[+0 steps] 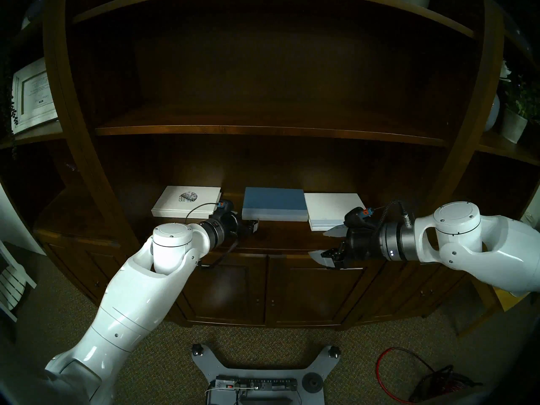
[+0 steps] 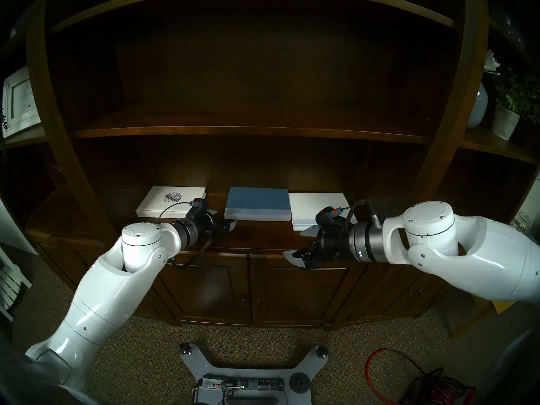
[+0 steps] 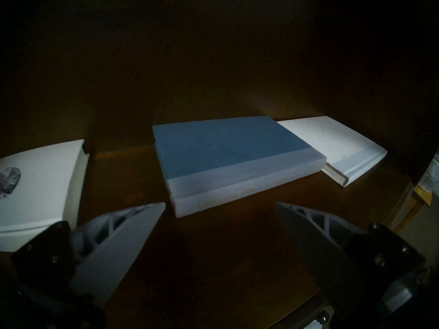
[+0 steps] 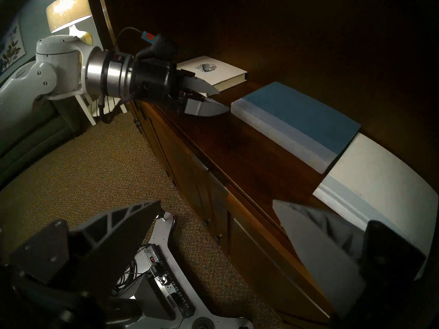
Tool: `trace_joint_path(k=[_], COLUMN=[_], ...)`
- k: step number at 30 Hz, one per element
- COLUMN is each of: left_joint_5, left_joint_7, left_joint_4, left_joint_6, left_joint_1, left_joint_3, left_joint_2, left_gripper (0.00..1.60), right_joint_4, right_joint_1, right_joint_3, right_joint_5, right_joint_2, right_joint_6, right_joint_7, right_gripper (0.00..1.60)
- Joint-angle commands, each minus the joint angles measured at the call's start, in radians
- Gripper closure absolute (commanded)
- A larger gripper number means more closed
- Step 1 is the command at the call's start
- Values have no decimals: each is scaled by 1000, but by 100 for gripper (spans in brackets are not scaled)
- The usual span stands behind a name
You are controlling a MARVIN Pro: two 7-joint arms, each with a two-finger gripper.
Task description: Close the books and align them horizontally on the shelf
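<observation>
Head stereo left view: three closed books lie flat in a row on the shelf point(image 1: 280, 240). The speckled white book point(image 1: 187, 202) is leftmost, well apart from the blue book point(image 1: 273, 203) at centre. The plain white book point(image 1: 331, 207) sits just beside the blue book, on its right, angled slightly out of line. The left claw point(image 3: 219, 206) is spread wide and empty, near the blue book's spine. The right claw point(image 4: 217, 204) is likewise released, empty, at the shelf's front edge near the plain white book.
</observation>
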Motion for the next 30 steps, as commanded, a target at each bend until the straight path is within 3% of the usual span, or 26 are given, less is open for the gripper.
trace_joint_path(k=[1, 5, 7, 8, 9, 15, 21, 30], left_joint_5=[-35, -73, -80, -90, -103, -162, -205, -179], left_joint_7=[-12, -33, -45, -38, -57, -106, -231, -362], left_joint_4=[-99, -180, -156, -222, -197, -262, -277, -231], left_joint_6=[-25, -4, -11, 10, 6, 39, -18, -96], left_joint_1=[57, 141, 135, 185, 187, 276, 357, 440], left_joint_3=[-127, -211, -215, -248, -262, -346, -419, -479], left_joint_2=[96, 124, 126, 137, 140, 172, 224, 266], left_gripper=[0, 0, 0, 0, 0, 0, 0, 0], right_joint_4=[-2, -2, -2, -2, -2, -2, -2, -2], right_joint_1=[19, 20, 20, 20, 20, 17, 16, 12], right_joint_3=[21, 22, 22, 22, 23, 26, 28, 31], right_joint_5=[1, 1, 1, 2, 2, 3, 3, 3], right_joint_2=[1, 1, 1, 1, 1, 1, 1, 1], right_joint_6=[-10, -11, -11, -12, -13, -15, -16, -17], right_joint_7=[-2, -2, -2, -2, -2, -2, -2, -2], right_gripper=[0, 0, 0, 0, 0, 0, 0, 0])
